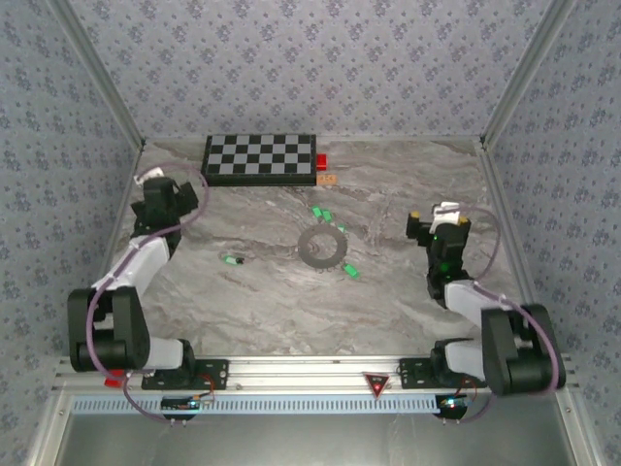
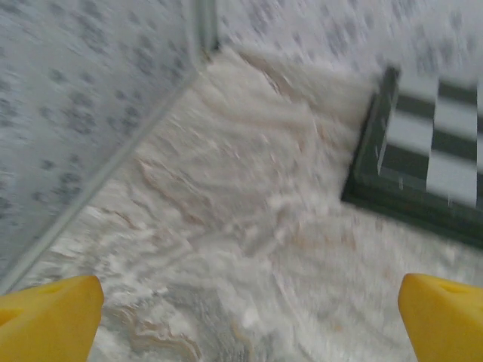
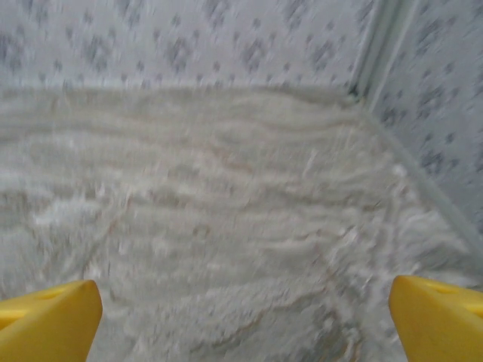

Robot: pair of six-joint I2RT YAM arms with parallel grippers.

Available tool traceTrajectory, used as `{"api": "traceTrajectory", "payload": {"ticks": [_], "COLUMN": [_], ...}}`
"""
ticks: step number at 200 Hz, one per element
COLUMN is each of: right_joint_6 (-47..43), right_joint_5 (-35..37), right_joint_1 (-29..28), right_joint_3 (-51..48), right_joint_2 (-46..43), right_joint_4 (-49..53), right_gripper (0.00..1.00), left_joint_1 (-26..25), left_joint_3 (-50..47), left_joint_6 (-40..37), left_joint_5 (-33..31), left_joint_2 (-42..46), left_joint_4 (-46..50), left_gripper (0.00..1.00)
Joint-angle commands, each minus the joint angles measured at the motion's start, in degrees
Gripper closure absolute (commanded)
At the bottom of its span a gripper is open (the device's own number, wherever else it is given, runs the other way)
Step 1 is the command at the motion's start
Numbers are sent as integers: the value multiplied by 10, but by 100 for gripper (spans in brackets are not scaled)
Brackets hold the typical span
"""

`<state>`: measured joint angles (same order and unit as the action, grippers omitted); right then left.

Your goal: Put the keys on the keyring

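Counter (image 1: 243, 311): keyring (image 1: 322, 246) lies flat near the centre.
Key A (image 1: 317, 211) and key B (image 1: 328, 216) lie side by side just behind the keyring, apart from it.
Key C (image 1: 350, 271) lies just off its front-right edge.
Key D (image 1: 231, 258) lies well to its left.
Checkerboard (image 1: 260, 158) sits at the back, left of centre. A small block (image 1: 321, 161) sits at its right end, with a small flat piece (image 1: 326, 179) just in front of that block.
Left claw (image 1: 155, 183) is over the back-left area, left of the checkerboard; from the left wrist the board lies ahead to the right.
Right claw (image 1: 434, 219) is over the right side, well right of the keyring.
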<state>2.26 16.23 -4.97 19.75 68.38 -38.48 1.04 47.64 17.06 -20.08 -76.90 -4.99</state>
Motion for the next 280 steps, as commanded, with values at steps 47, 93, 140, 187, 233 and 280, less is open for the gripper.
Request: {"api": "traceTrajectory", "payload": {"ticks": [47, 93, 140, 187, 233, 280], "right_joint_6": [313, 320, 229, 179, 164, 211], "right_joint_5": [-129, -228, -172, -177, -173, -145], "right_joint_1": [94, 67, -63, -162, -212, -207], "right_joint_3": [54, 93, 147, 171, 197, 167], "right_joint_2": [-144, -115, -89, -31, 18, -25], "right_joint_4": [192, 213, 311, 336, 369, 403], "right_gripper": [0, 0, 1, 0, 0, 1], "left_joint_1": [7, -11, -176, -307, -403, -510], "left_joint_3": [-40, -91, -139, -155, -111, -44], "left_joint_6": [241, 236, 159, 139, 85, 46], "left_joint_5": [70, 175, 98, 53, 57, 22], "left_joint_2": [124, 201, 241, 201, 121, 17], "left_joint_4": [157, 125, 112, 86, 95, 108], "left_gripper": [0, 0, 0, 0, 5, 21]}}
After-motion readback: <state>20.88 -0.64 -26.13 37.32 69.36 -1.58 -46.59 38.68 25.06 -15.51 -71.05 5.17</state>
